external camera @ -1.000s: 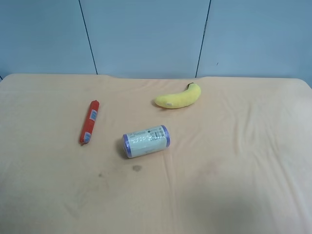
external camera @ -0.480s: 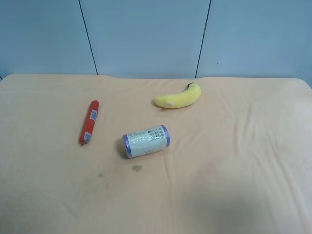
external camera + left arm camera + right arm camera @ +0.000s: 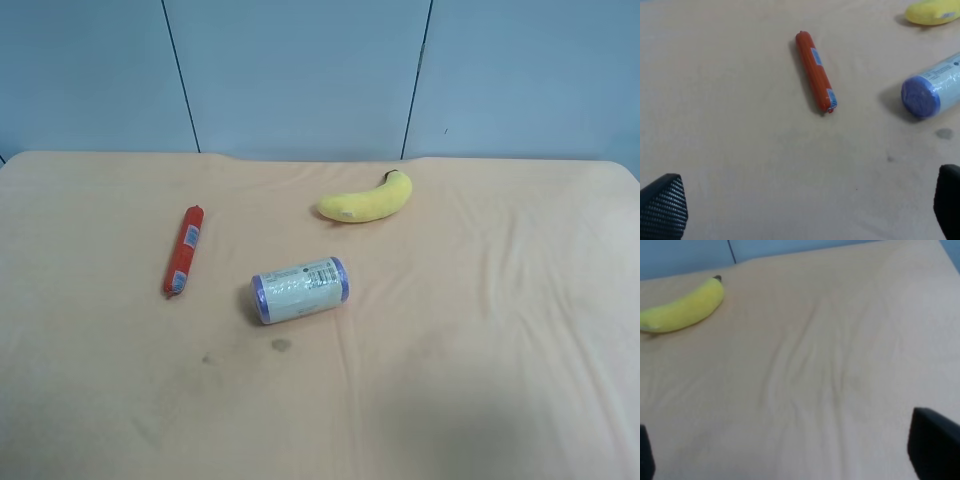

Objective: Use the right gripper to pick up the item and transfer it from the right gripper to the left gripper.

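The item lies flat on the tan cloth-covered table at left of centre in the exterior high view, apart from the purple-ended roll to its lower right and the yellow plush banana further up and right. That view shows no arms. The left wrist view shows the item in its upper middle, with the left gripper spread wide, its fingertips at the bottom corners and bare cloth between. The right wrist view shows only the banana at upper left and wrinkled cloth; the right gripper is also spread apart.
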`<action>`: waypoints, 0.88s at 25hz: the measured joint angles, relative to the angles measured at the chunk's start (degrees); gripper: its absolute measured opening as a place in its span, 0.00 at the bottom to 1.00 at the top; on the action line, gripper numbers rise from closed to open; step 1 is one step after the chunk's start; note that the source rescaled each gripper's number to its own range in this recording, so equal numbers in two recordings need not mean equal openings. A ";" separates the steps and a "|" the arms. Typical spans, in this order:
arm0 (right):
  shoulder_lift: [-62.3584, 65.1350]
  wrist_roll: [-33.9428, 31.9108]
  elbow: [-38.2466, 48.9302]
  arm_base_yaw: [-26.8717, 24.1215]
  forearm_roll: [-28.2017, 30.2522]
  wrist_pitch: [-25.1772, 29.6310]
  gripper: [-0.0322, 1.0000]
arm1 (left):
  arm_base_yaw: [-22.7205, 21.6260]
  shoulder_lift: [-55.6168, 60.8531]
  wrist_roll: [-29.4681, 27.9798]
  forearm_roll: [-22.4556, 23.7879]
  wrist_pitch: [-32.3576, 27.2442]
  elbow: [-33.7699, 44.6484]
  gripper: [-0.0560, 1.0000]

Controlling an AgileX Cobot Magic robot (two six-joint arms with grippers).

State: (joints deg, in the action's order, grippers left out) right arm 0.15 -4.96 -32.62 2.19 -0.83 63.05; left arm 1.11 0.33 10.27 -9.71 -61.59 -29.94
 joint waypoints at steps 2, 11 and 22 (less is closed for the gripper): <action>0.00 0.00 0.00 0.00 0.00 0.00 1.00 | 0.00 0.00 0.00 0.08 0.12 0.20 1.00; 0.00 0.00 0.00 0.00 0.00 0.00 1.00 | 0.00 0.00 0.00 0.08 0.48 0.87 1.00; 0.00 0.00 0.00 0.00 0.00 0.00 1.00 | 0.00 0.00 0.00 0.08 0.53 0.87 1.00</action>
State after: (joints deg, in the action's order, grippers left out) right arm 0.15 -4.96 -32.62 2.19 -0.83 63.05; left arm 1.11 0.33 10.27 -9.63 -61.06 -29.06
